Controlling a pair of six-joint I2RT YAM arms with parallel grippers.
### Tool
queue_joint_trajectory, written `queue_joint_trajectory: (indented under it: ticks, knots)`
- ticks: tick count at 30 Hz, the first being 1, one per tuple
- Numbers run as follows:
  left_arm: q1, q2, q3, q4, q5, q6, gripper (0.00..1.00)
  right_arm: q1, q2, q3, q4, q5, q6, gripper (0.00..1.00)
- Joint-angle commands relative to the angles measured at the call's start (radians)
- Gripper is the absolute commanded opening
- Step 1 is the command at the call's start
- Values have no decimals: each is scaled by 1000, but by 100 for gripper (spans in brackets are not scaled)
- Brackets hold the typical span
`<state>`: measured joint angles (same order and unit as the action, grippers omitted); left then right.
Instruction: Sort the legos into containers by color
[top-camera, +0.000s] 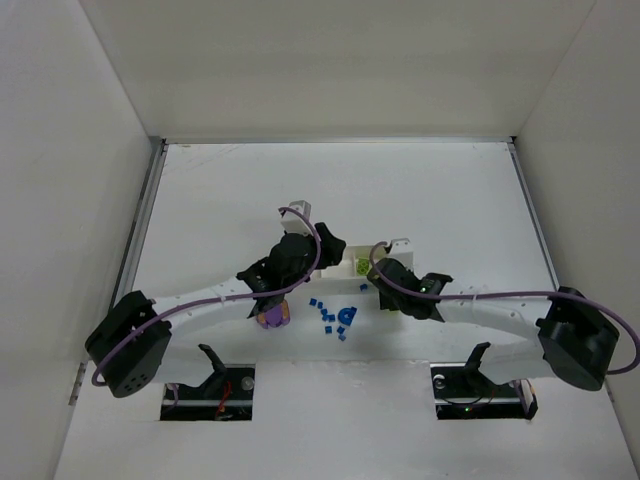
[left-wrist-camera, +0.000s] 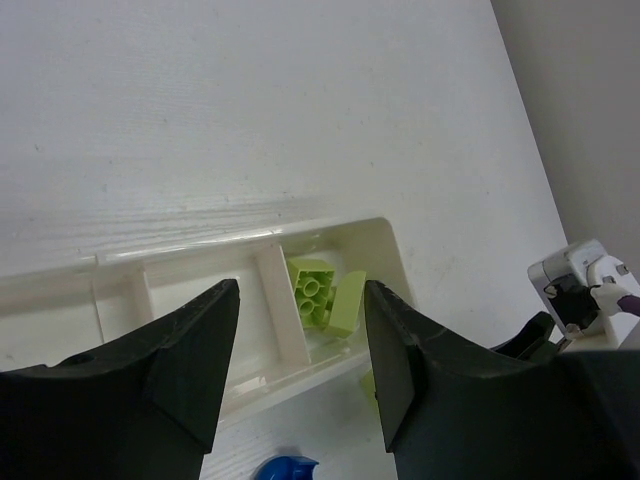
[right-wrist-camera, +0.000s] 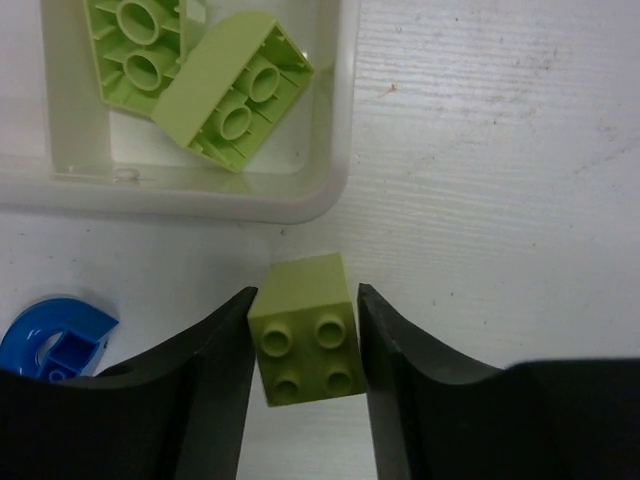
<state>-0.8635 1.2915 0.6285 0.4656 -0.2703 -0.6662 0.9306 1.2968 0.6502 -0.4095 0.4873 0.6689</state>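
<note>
The white tray (left-wrist-camera: 200, 245) lies under both grippers; its end compartment holds two yellow-green bricks (right-wrist-camera: 235, 90). My right gripper (right-wrist-camera: 305, 320) is shut on a third yellow-green brick (right-wrist-camera: 305, 340), just outside the tray's (right-wrist-camera: 330, 190) corner. My left gripper (left-wrist-camera: 300, 300) is open and empty, above the tray's far edge. The rounded blue piece (top-camera: 347, 316) and several tiny blue bricks (top-camera: 326, 316) lie on the table in front of the tray. The purple-and-orange piece (top-camera: 272, 315) sits under the left arm. In the top view the arms hide most of the tray (top-camera: 347, 256).
White walls enclose the table on three sides. The left gripper (top-camera: 318, 248) and right gripper (top-camera: 372, 285) are close together at mid-table. The rounded blue piece (right-wrist-camera: 50, 340) lies left of the right gripper's fingers and below the left gripper's (left-wrist-camera: 285, 468).
</note>
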Motion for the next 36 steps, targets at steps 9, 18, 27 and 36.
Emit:
queue_joint_trajectory:
  ticks: [9,18,27,36]
  knots:
    - [-9,-70,-23,21,5,-9,51,14,-135,60,-23,53,9,23]
    - [-24,-239,-53,47,104,-167,56,-68,-363,32,352,-246,1,21]
    - [1,-317,-174,244,164,-343,58,-256,-292,-53,819,-565,319,21]
    - [5,-229,-227,453,186,-447,59,-276,-186,-113,1083,-632,529,22]
